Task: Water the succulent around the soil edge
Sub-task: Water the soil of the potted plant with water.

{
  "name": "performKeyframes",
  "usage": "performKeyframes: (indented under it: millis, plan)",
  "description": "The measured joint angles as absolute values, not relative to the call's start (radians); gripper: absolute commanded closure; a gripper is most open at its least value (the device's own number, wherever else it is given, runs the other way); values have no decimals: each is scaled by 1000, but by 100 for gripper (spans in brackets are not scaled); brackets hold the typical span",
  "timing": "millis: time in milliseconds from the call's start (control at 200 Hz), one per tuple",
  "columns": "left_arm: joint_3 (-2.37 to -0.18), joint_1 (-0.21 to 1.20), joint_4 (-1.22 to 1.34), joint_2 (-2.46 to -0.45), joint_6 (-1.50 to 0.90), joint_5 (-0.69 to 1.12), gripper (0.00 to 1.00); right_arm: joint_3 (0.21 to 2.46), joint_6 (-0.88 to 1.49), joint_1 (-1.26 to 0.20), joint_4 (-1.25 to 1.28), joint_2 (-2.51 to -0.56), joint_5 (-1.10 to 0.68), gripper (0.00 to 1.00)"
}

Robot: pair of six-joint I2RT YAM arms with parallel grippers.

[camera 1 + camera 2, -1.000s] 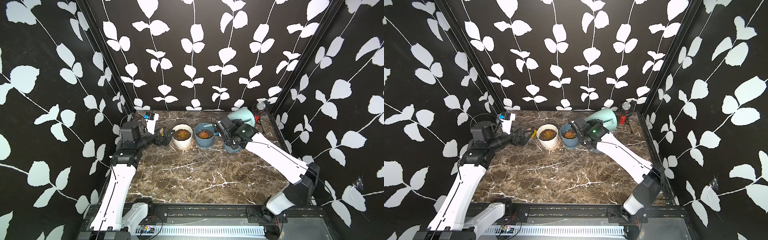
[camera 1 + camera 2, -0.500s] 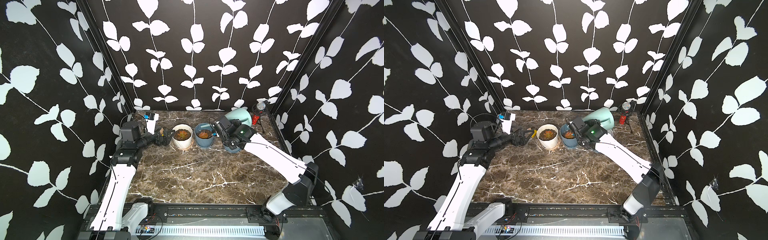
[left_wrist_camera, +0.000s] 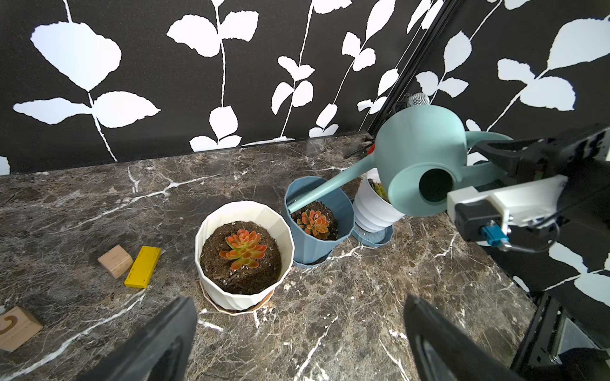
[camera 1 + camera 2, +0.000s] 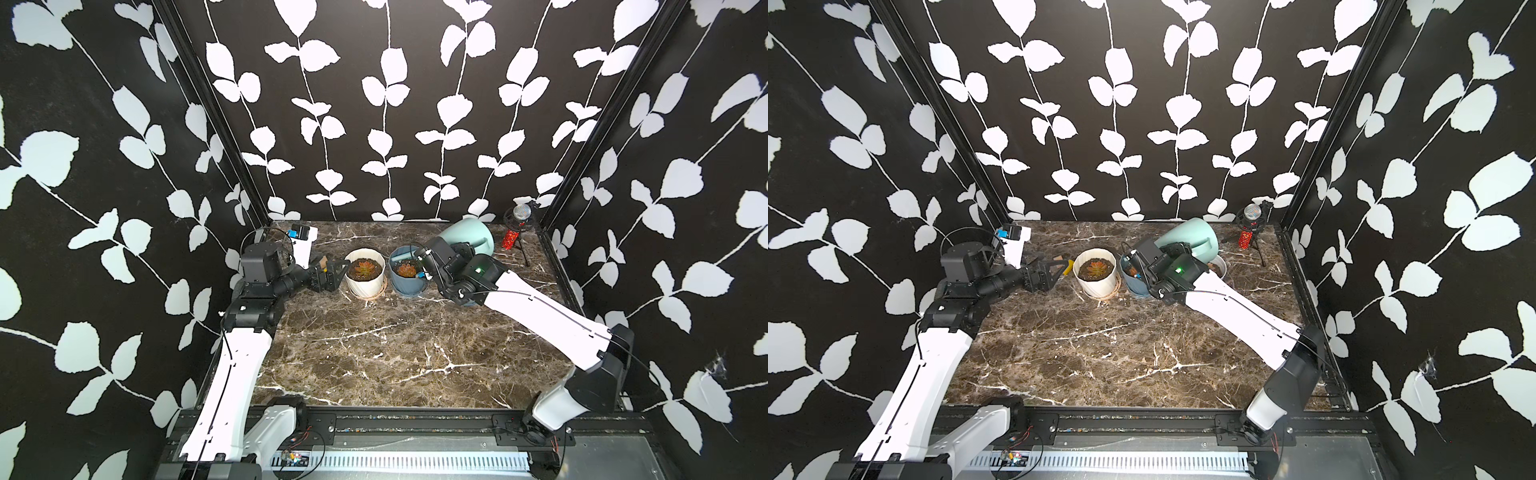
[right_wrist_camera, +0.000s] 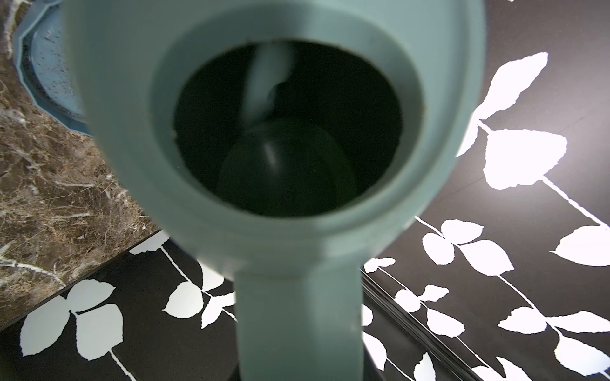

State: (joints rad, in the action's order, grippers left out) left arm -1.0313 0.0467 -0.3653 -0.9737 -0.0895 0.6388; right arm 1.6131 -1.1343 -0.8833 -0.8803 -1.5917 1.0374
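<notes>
Teal plastic makes up the single watering can (image 3: 419,158), which is held tilted by its handle in the closed right gripper (image 3: 491,156). Its spout (image 3: 323,193) is lowered into the blue pot (image 3: 310,247), with the tip at the soil edge, apart from the orange succulent (image 3: 313,222) planted there. Whether water is running cannot be told.

Three pots are counted on the marble table (image 4: 374,353): the blue one in the middle, a cream pot (image 3: 231,297) with a second orange succulent (image 3: 242,252) beside it, and a small white pot (image 3: 373,211) partly hidden behind the can.

The left gripper (image 3: 300,301) is spread wide and holds nothing, just short of the cream pot.

Three blocks are seen, two wooden (image 3: 115,265) (image 3: 16,328) and one yellow (image 3: 143,267). One microphone (image 4: 517,226) stands in the back corner.
</notes>
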Motion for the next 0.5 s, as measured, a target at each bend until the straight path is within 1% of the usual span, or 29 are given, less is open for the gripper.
performKeyframes:
  millis: [495]
  plan:
    - [-1031,44,-364,-974,-89,639,2,1565,-1115,-953,-953,-1492,1063,100]
